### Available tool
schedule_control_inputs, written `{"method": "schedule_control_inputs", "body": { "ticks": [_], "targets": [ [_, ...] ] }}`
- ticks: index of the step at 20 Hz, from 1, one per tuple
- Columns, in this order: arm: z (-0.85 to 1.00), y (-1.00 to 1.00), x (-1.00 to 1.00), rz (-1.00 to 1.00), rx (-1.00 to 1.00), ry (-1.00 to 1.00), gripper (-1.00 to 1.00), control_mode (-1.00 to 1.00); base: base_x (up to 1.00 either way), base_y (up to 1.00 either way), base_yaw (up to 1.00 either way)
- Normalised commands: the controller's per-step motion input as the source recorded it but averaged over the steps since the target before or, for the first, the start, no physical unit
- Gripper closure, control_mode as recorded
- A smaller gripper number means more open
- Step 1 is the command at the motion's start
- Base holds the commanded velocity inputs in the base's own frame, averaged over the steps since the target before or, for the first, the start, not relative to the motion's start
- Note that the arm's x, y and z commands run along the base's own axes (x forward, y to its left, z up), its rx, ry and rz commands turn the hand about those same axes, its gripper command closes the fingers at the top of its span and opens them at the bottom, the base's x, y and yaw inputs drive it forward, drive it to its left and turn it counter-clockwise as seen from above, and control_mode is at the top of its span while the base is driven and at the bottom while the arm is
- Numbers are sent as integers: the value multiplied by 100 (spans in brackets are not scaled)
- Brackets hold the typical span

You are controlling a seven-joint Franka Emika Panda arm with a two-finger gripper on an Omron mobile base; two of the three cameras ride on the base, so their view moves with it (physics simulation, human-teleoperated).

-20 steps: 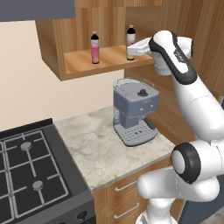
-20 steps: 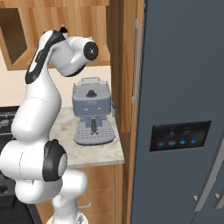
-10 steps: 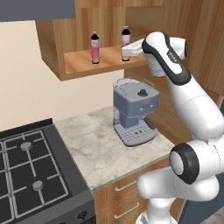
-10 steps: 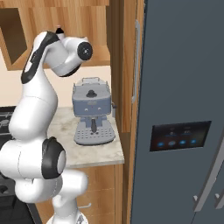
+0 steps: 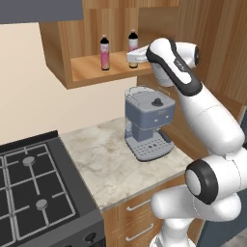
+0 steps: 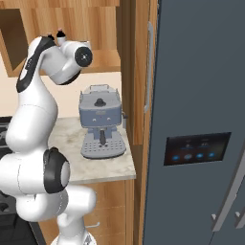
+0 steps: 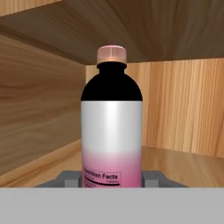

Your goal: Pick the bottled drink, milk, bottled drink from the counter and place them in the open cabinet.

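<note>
**Gripper** (image 7: 112, 183): inside the cabinet (image 5: 91, 67), jaws drawn narrow around the middle of a bottle (image 7: 111, 127); one dark fingertip shows on each side of it. Held, by the look of the hand view.

**Held bottle** (image 5: 133, 42): upright, directly ahead of the gripper and between its fingers. Dark shoulder, pale body shading to pink, printed label at the foot. Appears to stand on or just above the shelf board; contact with the board cannot be told.

**Second bottle** (image 5: 104, 52): pink label, upright on the same shelf, off to one side of the gripper, apart from the held one.

**Milk**: location cannot be told from these views.

**Counter** (image 5: 106, 164): well below the gripper. Carries a grey coffee machine (image 5: 147, 123); a black hob (image 5: 34, 198) adjoins it.

**Step in hand**: placing a bottle in the cabinet, still carrying it across the shelf, before set-down. One bottle is already shelved.

**Next move calls for**: carrying the bottle further left, toward the shelved one, and lowering it with the jaws still shut, without nudging the other bottle.
</note>
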Motion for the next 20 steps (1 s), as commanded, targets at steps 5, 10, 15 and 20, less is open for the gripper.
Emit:
{"method": "schedule_control_inputs", "body": {
  "ticks": [5, 10, 15, 20],
  "targets": [
    [-15, 0, 12, 0, 0, 0, 100, -100, 0, 0, 0],
    [-6, 3, 40, -3, 0, 0, 100, -100, 0, 0, 0],
    [-8, 14, 51, -6, 0, 1, 100, -100, 0, 0, 0],
    [-30, 17, 51, -4, 0, 5, 100, -100, 0, 0, 0]
  ]
}}
